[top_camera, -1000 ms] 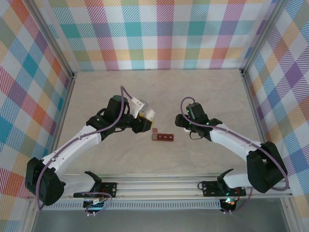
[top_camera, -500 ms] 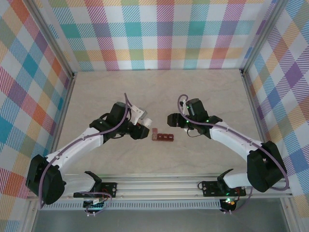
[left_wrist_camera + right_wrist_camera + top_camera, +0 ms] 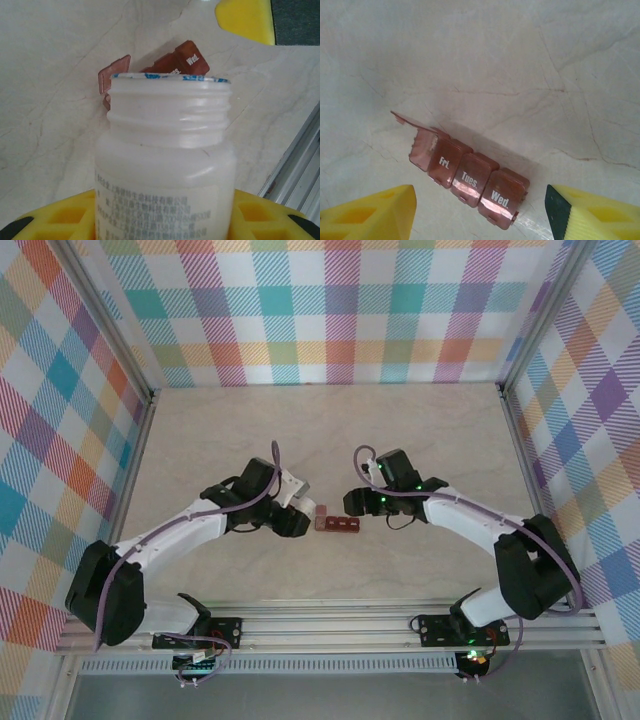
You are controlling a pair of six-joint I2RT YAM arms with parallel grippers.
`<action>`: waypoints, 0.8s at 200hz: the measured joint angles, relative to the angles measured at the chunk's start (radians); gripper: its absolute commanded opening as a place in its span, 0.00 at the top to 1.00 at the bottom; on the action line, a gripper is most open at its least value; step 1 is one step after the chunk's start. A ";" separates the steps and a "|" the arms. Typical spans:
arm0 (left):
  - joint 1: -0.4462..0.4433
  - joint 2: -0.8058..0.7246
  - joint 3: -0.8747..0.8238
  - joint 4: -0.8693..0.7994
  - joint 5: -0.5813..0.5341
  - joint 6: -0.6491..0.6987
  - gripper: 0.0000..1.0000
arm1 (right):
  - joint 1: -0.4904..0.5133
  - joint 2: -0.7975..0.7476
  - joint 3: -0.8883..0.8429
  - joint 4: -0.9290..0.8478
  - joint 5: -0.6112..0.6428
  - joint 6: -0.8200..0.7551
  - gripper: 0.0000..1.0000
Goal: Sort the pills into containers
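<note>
Pale, marble-patterned table (image 3: 420,430) fills the floor of a booth with bright plaid walls (image 3: 330,310), and the 2 arms reach in from its near edge toward the middle. The containers (image 3: 338,524) lie flat about midway between the left and right edges, a little nearer the near edge than the far one. It is a dark red-brown strip of 4 compartments in a row.

In the right wrist view, 3 lids are down (they read Fri., Tues. and Wed.), and the lid (image 3: 415,131) of the end compartment beside Fri. stands raised.

The left gripper (image 3: 297,515) sits just beside the strip's left end. Its yellow fingers (image 3: 60,220) are clamped on either side of a white plastic bottle (image 3: 165,165). The bottle's threaded neck points toward the strip, and its label is printed in small characters.

The right gripper (image 3: 353,503) hangs near the strip's right end, well above the table. Its fingers (image 3: 370,212) are spread well apart with nothing gripped. The strip lies on the table between and beyond the 2 tips, and neither tip touches it.
</note>
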 measured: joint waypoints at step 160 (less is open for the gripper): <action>-0.046 0.165 0.005 -0.028 0.001 0.006 1.00 | 0.024 0.117 0.027 -0.035 0.043 -0.085 0.31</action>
